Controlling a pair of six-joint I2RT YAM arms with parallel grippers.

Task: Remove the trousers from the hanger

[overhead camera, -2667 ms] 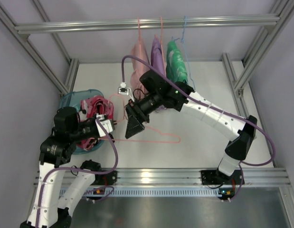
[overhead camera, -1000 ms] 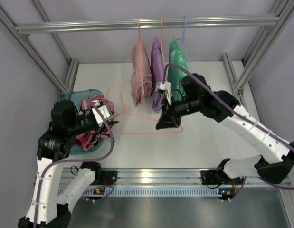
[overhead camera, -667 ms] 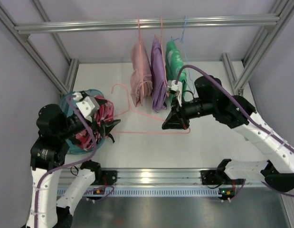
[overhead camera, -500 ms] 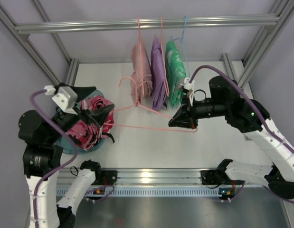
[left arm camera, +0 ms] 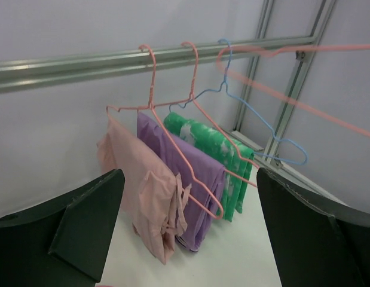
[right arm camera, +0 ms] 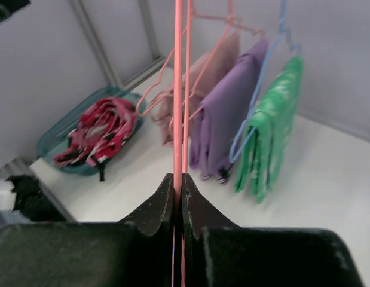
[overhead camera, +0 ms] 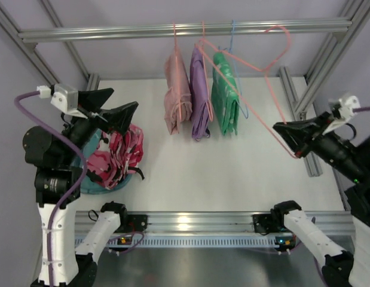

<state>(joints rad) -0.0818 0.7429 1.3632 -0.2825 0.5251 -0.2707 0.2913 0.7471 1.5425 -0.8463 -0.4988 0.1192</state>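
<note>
The trousers [overhead camera: 116,160] lie bunched in a teal basket [right arm camera: 50,139] at the left edge of the white table [overhead camera: 202,176], clear of the hanger [right arm camera: 178,89]. The hanger carries no garment and is raised in the air at the right side of the frame. Its hook end reaches up near the overhead rail [overhead camera: 173,28], and its wire crosses in front of the hanging clothes. The right gripper [right arm camera: 178,177] has its jaws pressed together on the hanger wire, which passes between the fingertips in the right wrist view. The left gripper [overhead camera: 125,98] is raised above the basket with its jaws spread wide and nothing between them; it does not touch the trousers. Three garments hang side by side from the rail at the back: a pale pink garment [overhead camera: 176,95], a purple garment [overhead camera: 199,98] and a green garment [overhead camera: 223,98].
</note>
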